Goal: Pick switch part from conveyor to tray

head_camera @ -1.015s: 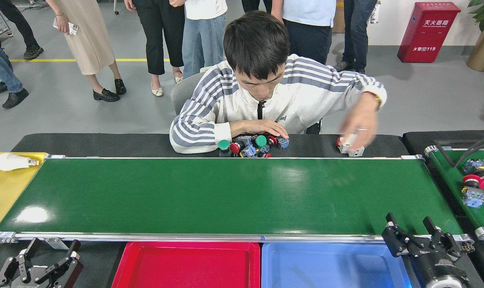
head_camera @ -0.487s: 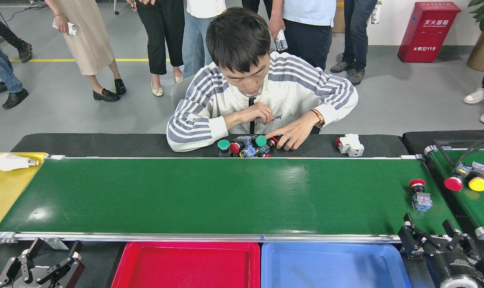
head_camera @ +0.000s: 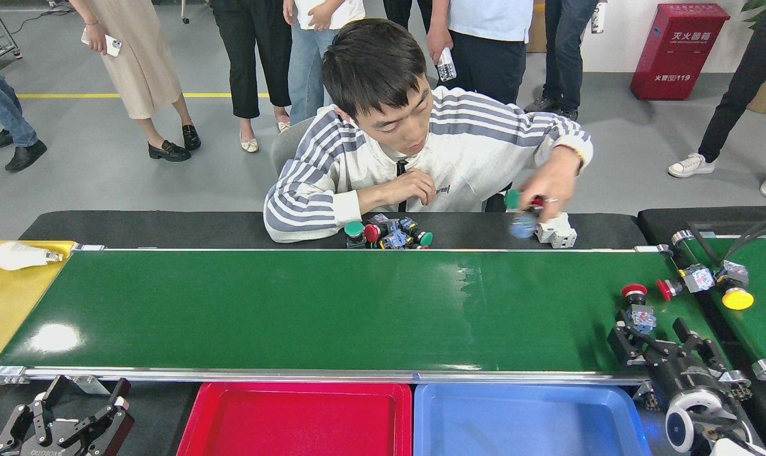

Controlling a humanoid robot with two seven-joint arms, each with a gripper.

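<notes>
With its jaws spread wide just short of the red-capped, blue-bodied switch part (head_camera: 636, 305) on the dark-green conveyor (head_camera: 332, 310), the right end effector (head_camera: 650, 337) could knock it aside.

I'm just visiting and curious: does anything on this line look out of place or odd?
One thing: a white light bulb lies on its side on the yellow surface at the far left, unlike the push-button switch parts elsewhere. Also, a red-capped switch part sits on the conveyor, just ahead of the right end effector.
</notes>
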